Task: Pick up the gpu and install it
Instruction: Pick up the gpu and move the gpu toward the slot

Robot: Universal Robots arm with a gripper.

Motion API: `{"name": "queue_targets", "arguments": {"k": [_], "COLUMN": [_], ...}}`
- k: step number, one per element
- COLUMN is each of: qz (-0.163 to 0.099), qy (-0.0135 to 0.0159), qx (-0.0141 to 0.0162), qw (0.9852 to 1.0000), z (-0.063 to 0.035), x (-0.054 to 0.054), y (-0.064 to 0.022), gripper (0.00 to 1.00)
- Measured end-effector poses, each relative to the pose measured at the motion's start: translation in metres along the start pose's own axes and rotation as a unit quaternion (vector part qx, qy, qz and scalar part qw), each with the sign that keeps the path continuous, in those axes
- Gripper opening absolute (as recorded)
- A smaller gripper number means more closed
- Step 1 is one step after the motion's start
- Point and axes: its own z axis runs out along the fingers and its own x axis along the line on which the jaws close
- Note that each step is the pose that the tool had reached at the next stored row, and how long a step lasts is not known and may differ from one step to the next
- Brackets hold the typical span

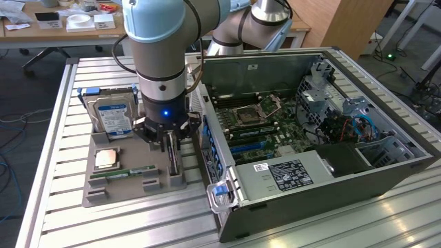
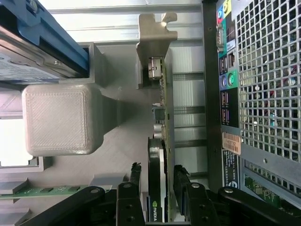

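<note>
Item: gpu (image 1: 173, 164), on edge in the grey holder (image 1: 131, 155), left of centre in the exterior view, just beside the open computer case (image 1: 331, 170).
Handling (judged): light, stiff, fragile; grasp across both flat faces at mid-length, clear of the end bracket (image 2: 155, 33).
Tool (image 1: 171, 145): jaws wide, 1 finger each side of the card, nothing clamped.
Arm: wrist vertical, pointing straight down over the counter (image 1: 103, 222).

Black gpu (image 2: 155, 176); blue-labelled hard drive (image 1: 113, 118); grey tray (image 1: 127, 192).
</note>
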Motion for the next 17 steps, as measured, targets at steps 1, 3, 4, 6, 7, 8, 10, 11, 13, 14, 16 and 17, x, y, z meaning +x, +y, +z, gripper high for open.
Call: {"name": "queue_targets", "arguments": {"k": [1, 3, 4, 6, 7, 8, 10, 11, 13, 14, 16, 17], "qz": [0.0, 0.0, 0.0, 0.0, 0.0, 0.0, 0.0, 0.0, 0.0, 0.0, 0.0, 0.0], "qy": [0.0, 0.0, 0.0, 0.0, 0.0, 0.0, 0.0, 0.0, 0.0, 0.0, 0.0, 0.0], "qx": [0.0, 0.0, 0.0, 0.0, 0.0, 0.0, 0.0, 0.0, 0.0, 0.0, 0.0, 0.0], "qw": [1.0, 1.0, 1.0, 1.0, 1.0, 1.0, 1.0, 1.0, 1.0, 1.0, 1.0, 1.0], "z": [0.0, 0.0, 0.0, 0.0, 0.0, 0.0, 0.0, 0.0, 0.0, 0.0, 0.0, 0.0], "x": [0.0001, 0.0002, 0.0003, 0.0006, 0.0006, 0.0006, 0.0005, 0.0004, 0.0004, 0.0004, 0.0004, 0.0004], "y": [0.0004, 0.0005, 0.0005, 0.0005, 0.0005, 0.0005, 0.0005, 0.0004, 0.0001, 0.0001, 0.0, 0.0], "gripper": [0.42, 0.42, 0.42, 0.42, 0.42, 0.42, 0.42, 0.42, 0.42, 0.42, 0.42, 0.42]}}
